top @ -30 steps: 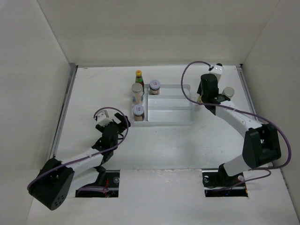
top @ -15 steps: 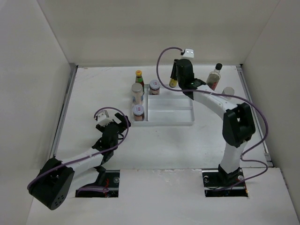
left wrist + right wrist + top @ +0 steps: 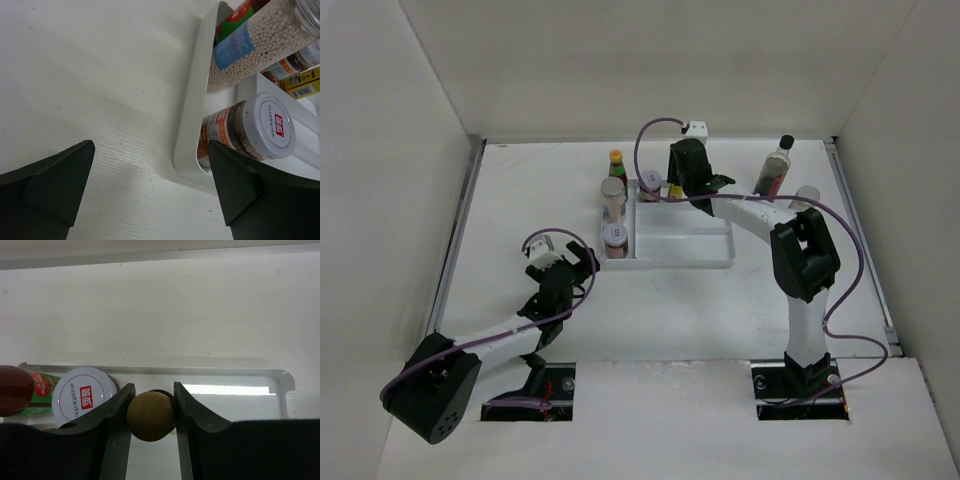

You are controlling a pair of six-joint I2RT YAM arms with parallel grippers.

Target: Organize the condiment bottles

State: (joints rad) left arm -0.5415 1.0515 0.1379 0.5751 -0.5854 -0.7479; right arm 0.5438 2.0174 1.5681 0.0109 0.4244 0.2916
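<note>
My right gripper (image 3: 677, 186) is shut on a small yellow-capped bottle (image 3: 150, 416), its cap pinched between both fingers over the back compartment of the white tray (image 3: 720, 262). Beside it stands a white-lidded jar (image 3: 82, 395). The tray's left column holds a peppercorn jar (image 3: 613, 192), a spice jar (image 3: 613, 237) and a green-labelled sauce bottle (image 3: 616, 160). A tall dark black-capped bottle (image 3: 775, 168) and a pale-lidded jar (image 3: 807, 194) stand on the table at the right. My left gripper (image 3: 570, 262) is open and holds nothing, just left of the tray's near corner (image 3: 192, 125).
White walls close off the table at the back and on both sides. The right arm's cable (image 3: 650, 135) loops above the tray's back edge. The tray's middle and right compartments (image 3: 685, 222) show bare floor.
The right arm has swung left from the back right, carrying the yellow-capped bottle to the tray's back compartment and uncovering the tall dark bottle. The left arm has stayed put.
</note>
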